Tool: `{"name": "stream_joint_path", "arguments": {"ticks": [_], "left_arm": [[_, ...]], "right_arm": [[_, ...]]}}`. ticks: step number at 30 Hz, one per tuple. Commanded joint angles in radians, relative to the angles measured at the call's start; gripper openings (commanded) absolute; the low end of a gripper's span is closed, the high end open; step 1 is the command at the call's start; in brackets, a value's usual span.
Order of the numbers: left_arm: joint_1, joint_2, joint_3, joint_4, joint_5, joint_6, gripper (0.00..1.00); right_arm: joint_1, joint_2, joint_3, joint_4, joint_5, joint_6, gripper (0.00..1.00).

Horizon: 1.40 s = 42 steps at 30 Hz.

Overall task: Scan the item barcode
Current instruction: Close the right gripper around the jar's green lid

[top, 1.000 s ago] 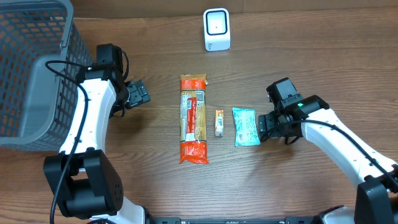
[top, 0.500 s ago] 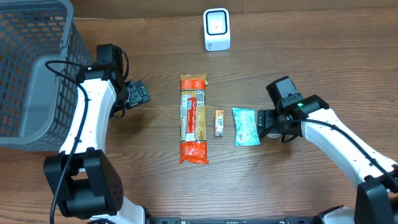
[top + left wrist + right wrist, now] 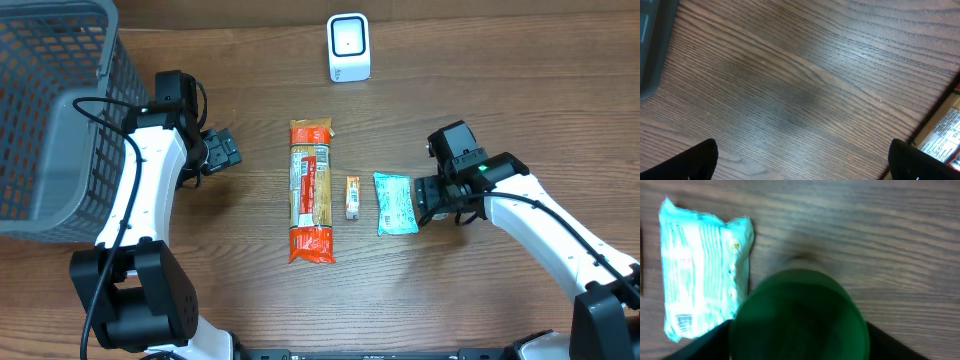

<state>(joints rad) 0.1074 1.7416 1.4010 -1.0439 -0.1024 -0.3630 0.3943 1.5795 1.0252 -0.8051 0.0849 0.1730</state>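
The teal packet (image 3: pixel 396 203) lies flat on the table (image 3: pixel 480 90), right of centre. A small orange stick (image 3: pixel 352 197) lies just to its left, and a long pasta pack (image 3: pixel 311 190) lies beyond that; the three are side by side and apart from one another. The white scanner (image 3: pixel 348 47) stands upright near the table's far edge, well apart from all three. The right tool (image 3: pixel 428 200) sits low, just beside the packet's right edge, with its fingers spread and a round green object between them. In the right wrist view the packet fills the left side with its printed face up, and a small barcode patch (image 3: pixel 682 322) shows near one corner. A blurred green shape (image 3: pixel 797 315) covers the lower middle of that view, and I cannot tell what it is. The left tool (image 3: pixel 225 150) hangs over bare table between the grey basket (image 3: pixel 60 120) and the pasta pack. It is spread wide and holds nothing. Its two dark fingertips (image 3: pixel 697 162) show at the bottom corners of the left wrist view, with a corner of the pasta pack at the right edge.
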Motion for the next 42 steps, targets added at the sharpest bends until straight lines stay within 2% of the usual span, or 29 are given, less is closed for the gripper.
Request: {"name": "stream_joint_path", "arguments": {"ticks": [1,3,4,9,14,25,32,38,42], "left_arm": [[0.003,-0.002,0.008,0.002,-0.009,0.012,1.00],[0.003,-0.002,0.008,0.002,-0.009,0.012,1.00],[0.003,-0.002,0.008,0.002,-0.009,0.012,1.00],[0.003,-0.002,0.008,0.002,-0.009,0.012,1.00],[0.003,-0.002,0.008,0.002,-0.009,0.012,1.00],[0.003,-0.002,0.008,0.002,-0.009,0.012,1.00],[0.003,-0.002,0.008,0.002,-0.009,0.012,1.00],[0.003,-0.002,0.008,0.002,-0.009,0.012,1.00],[0.003,-0.002,0.008,0.002,-0.009,0.012,1.00]], "right_arm": [[0.003,0.003,0.026,0.029,0.019,-0.051,0.93],[0.003,0.003,0.026,0.036,0.019,-0.051,1.00],[0.003,0.003,0.026,0.040,0.018,-0.050,1.00],[0.003,0.003,0.026,0.102,0.018,0.003,1.00],[0.003,0.003,0.026,0.069,0.001,0.064,1.00],[0.003,0.017,0.023,0.043,-0.008,0.063,1.00],[0.003,0.093,0.022,0.044,-0.008,0.063,1.00],[0.003,0.117,0.022,0.043,-0.008,0.063,0.94],[0.003,0.117,0.022,0.024,-0.008,0.063,0.94]]}}
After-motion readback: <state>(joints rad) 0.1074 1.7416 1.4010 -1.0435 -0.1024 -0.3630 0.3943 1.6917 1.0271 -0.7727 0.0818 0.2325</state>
